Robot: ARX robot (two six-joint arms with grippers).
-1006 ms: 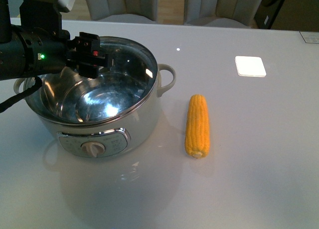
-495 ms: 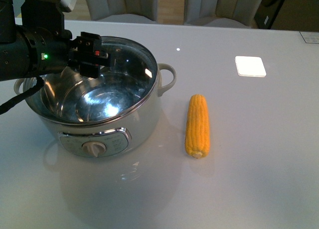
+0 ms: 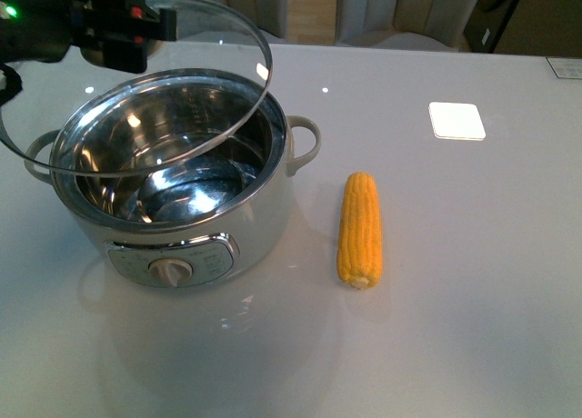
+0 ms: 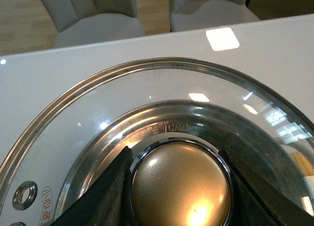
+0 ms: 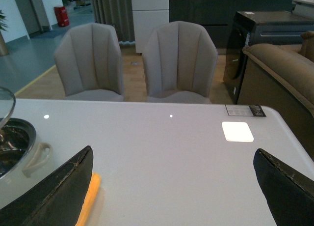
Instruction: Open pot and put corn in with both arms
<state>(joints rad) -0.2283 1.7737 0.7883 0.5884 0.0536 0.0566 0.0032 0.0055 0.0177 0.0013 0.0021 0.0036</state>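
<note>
Currently left gripper (image 3: 132,41) clamps knob (image 4: 180,186); glass lid (image 3: 195,91) tilted over pot (image 3: 264,227). Advise carrying clear, level. Right gripper (image 5: 169,186) spread wide near corn (image 3: 360,229).

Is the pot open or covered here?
Open: the glass lid hangs tilted above the pot, its knob gripped by the left tool.

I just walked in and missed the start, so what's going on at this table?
The left gripper is shut on the knob of the glass lid and holds the lid tilted above the pot, so the steel bowl is uncovered. The corn lies on the table to the right of the pot, untouched. The right gripper hovers open above the table.
</note>
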